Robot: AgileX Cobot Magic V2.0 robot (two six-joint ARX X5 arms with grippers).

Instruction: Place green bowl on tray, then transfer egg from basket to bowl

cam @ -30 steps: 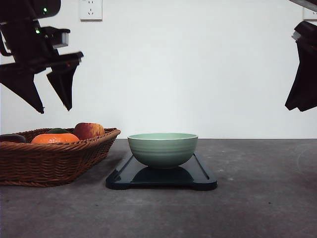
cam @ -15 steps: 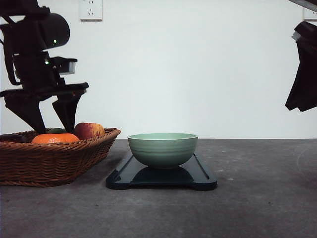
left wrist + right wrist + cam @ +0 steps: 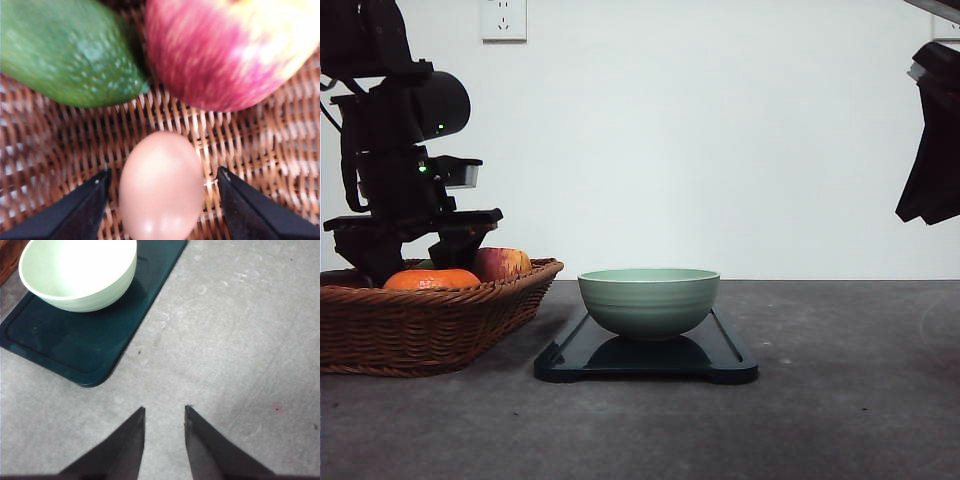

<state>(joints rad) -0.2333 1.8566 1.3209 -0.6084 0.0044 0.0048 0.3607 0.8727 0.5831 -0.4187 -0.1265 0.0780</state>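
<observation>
Wicker was right under your left gripper [image 3: 412, 262] at this point: over the last second the left arm dropped from well above the basket [image 3: 470, 320] down into it, so in the front view its fingertips sat behind the braided rim among the fruit. Bowl step looked done; green bowl [image 3: 649, 300] sat upright on the tray [image 3: 725, 355], empty as far as the right wrist view showed. So you were on the egg pick, at the approach end.

Left gripper was open wide, with the egg [image 3: 161, 186] between the two fingers [image 3: 80, 210], a gap of weave on each side, no contact that I could see. Egg lay on the basket floor, just beside a red-yellow apple [image 3: 230, 50] and a green avocado-like fruit [image 3: 65, 52], touching neither in that view.

Right gripper [image 3: 164, 415] hung over bare counter [image 3: 240, 340] near the tray, slightly parted, holding nothing.

My read: a centred close was what was left; the egg could roll sideways if one finger landed first.
</observation>
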